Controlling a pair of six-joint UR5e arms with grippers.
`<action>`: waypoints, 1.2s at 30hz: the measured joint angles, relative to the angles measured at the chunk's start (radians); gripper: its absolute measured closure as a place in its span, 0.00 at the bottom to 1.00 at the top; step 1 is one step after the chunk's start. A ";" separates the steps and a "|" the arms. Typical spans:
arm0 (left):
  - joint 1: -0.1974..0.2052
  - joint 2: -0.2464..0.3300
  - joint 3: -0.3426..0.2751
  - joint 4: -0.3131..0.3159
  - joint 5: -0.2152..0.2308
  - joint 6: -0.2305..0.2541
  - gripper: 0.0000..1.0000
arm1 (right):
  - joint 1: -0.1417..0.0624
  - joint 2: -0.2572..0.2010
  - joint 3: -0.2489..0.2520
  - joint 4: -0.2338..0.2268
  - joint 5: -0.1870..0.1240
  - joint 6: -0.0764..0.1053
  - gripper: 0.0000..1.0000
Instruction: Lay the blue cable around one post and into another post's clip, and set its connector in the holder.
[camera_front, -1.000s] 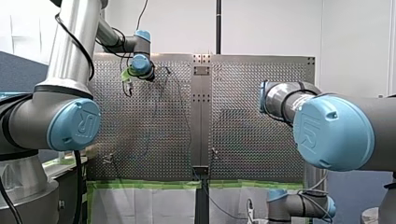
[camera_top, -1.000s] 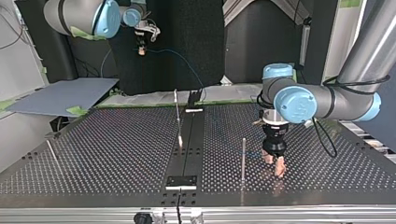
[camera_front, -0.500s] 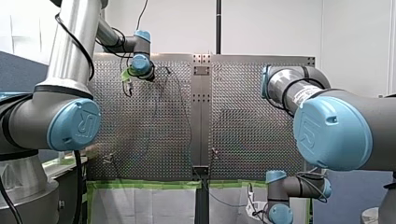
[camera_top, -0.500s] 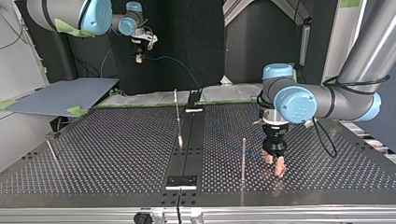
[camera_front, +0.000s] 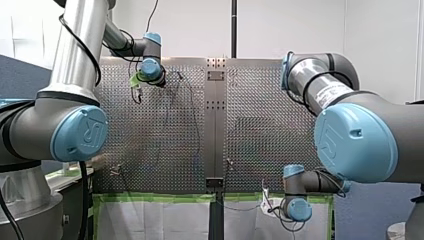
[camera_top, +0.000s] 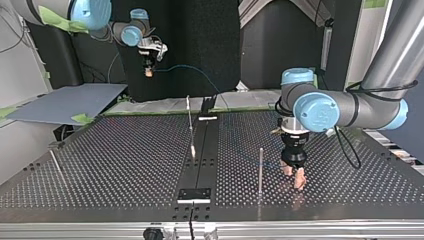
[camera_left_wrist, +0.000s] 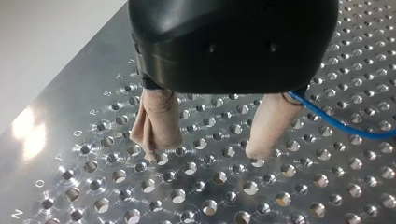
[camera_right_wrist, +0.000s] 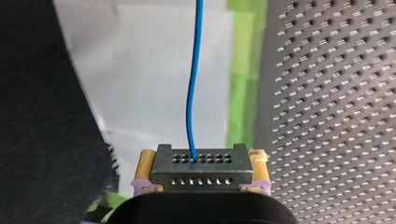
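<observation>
The perforated table (camera_top: 125, 165) is sitting before a dark backdrop. Your right gripper (camera_top: 148, 69) is hanging high past the far edge, at the top view's left, clamping the connector (camera_right_wrist: 201, 169) by its sides. The blue cable (camera_right_wrist: 191, 93) is looking thin, light and limp, so you are best gripping it close to each bend. Your left gripper (camera_left_wrist: 206, 151), fingers spread, is hovering low, just right of the near post (camera_top: 260, 170), with the cable passing beside one finger, unpinched. The near centre plate (camera_top: 194, 194), likely the holder, is carrying no connector.

blue cable (camera_right_wrist: 190, 102), grey connector (camera_right_wrist: 201, 169), perforated silver table (camera_right_wrist: 336, 116)
</observation>
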 joint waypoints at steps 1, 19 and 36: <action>0.000 0.000 0.000 0.000 0.000 0.000 0.00 | -0.001 -0.010 0.000 0.000 -0.004 0.000 1.00; 0.002 0.000 0.000 0.001 0.000 0.000 0.00 | -0.013 -0.188 0.074 -0.105 -0.089 -0.002 1.00; 0.004 0.000 0.000 0.000 0.004 -0.005 0.00 | -0.039 -0.332 0.104 -0.170 -0.087 0.000 1.00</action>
